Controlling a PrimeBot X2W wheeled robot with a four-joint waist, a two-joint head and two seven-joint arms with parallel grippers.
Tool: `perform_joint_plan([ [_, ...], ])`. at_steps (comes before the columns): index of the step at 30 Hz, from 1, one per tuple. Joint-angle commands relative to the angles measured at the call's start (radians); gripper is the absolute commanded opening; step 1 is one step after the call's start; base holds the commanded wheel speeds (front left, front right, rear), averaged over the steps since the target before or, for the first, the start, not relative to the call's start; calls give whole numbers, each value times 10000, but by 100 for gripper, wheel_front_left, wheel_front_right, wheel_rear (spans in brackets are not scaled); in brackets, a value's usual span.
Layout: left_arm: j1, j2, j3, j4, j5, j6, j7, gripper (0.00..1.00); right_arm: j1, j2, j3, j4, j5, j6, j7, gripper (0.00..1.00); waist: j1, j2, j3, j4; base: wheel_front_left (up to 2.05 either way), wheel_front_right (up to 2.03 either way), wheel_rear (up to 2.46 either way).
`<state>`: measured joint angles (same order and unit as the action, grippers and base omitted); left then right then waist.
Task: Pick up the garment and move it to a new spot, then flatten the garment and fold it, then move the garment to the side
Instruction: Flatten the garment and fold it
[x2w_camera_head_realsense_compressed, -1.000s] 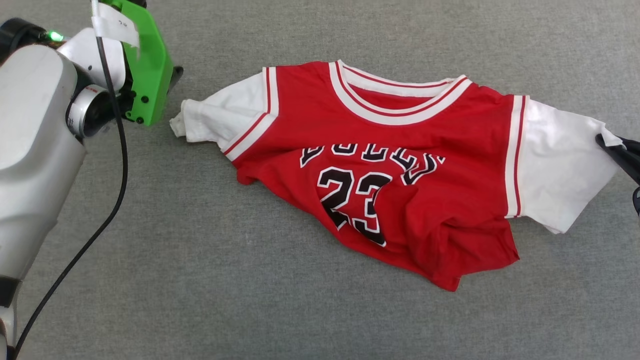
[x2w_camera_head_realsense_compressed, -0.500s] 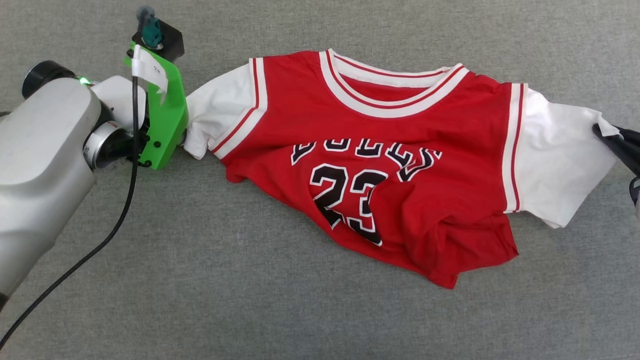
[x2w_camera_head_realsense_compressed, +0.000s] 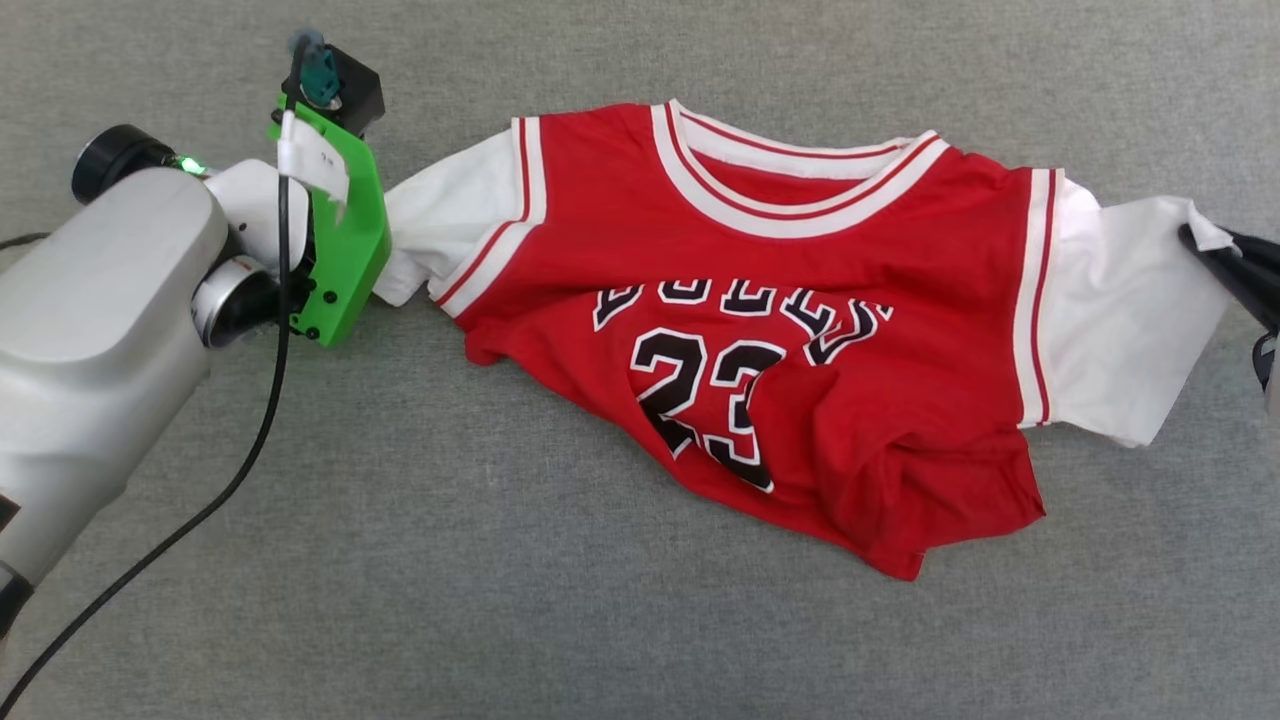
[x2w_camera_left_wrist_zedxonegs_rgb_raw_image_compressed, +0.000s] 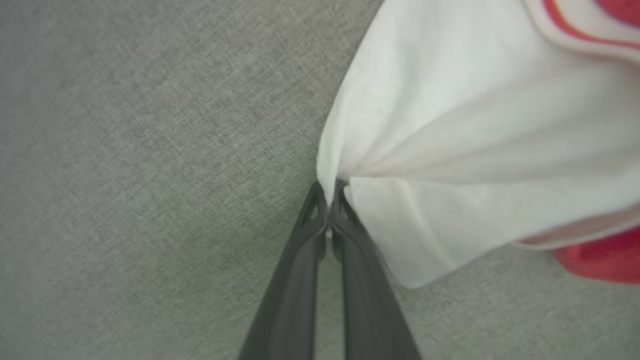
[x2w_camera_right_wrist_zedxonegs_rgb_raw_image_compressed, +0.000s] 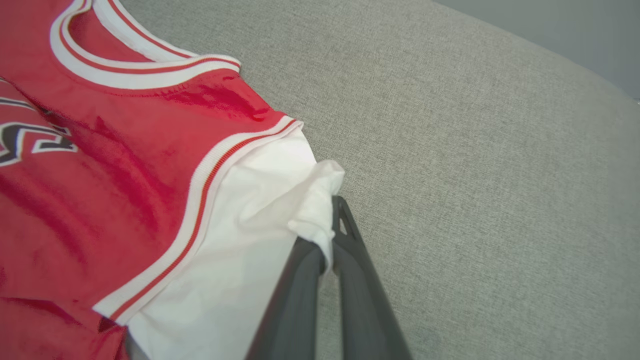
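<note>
The garment (x2w_camera_head_realsense_compressed: 800, 300), a red jersey with white sleeves and a black 23, lies face up and wrinkled on the grey cloth surface. In the left wrist view my left gripper (x2w_camera_left_wrist_zedxonegs_rgb_raw_image_compressed: 328, 192) is shut on the edge of one white sleeve (x2w_camera_left_wrist_zedxonegs_rgb_raw_image_compressed: 450, 150). The head view shows that arm's green wrist mount (x2w_camera_head_realsense_compressed: 345, 250) covering its fingers beside the sleeve (x2w_camera_head_realsense_compressed: 450, 220). At the right edge my right gripper (x2w_camera_head_realsense_compressed: 1215, 255) is shut on the other sleeve (x2w_camera_head_realsense_compressed: 1120, 320). In the right wrist view a fold of white cloth (x2w_camera_right_wrist_zedxonegs_rgb_raw_image_compressed: 315, 200) is pinched between its fingers (x2w_camera_right_wrist_zedxonegs_rgb_raw_image_compressed: 327, 225).
Grey fabric surface (x2w_camera_head_realsense_compressed: 400, 560) lies all around the garment. A black cable (x2w_camera_head_realsense_compressed: 230, 480) hangs from my left arm (x2w_camera_head_realsense_compressed: 90, 330) across the lower left. The surface's far edge (x2w_camera_right_wrist_zedxonegs_rgb_raw_image_compressed: 575, 65) shows in the right wrist view.
My left arm has come down to the left sleeve and its gripper has shut on the sleeve's edge. The right gripper has kept its grip on the other sleeve.
</note>
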<state>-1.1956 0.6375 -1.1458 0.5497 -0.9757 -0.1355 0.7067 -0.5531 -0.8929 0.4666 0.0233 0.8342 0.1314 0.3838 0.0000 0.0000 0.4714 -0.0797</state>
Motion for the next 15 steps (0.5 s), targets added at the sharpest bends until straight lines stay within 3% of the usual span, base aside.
perform_joint_plan([
  [1,349,23,-249,130,30,48,-360,0,-225,-35,-13,68,-96,-7,-212,0,0,0,-365,181,0,0,0],
  [8,-57,464,15,-300,709,49,-3308,0,-334,-107,-100,344,-237,-7,-980,0,0,0,-1388,544,0,0,0],
  [15,-167,777,392,-1094,1142,290,-4892,0,-521,-247,-417,454,-379,-7,-1675,0,0,0,-2191,828,0,0,0],
])
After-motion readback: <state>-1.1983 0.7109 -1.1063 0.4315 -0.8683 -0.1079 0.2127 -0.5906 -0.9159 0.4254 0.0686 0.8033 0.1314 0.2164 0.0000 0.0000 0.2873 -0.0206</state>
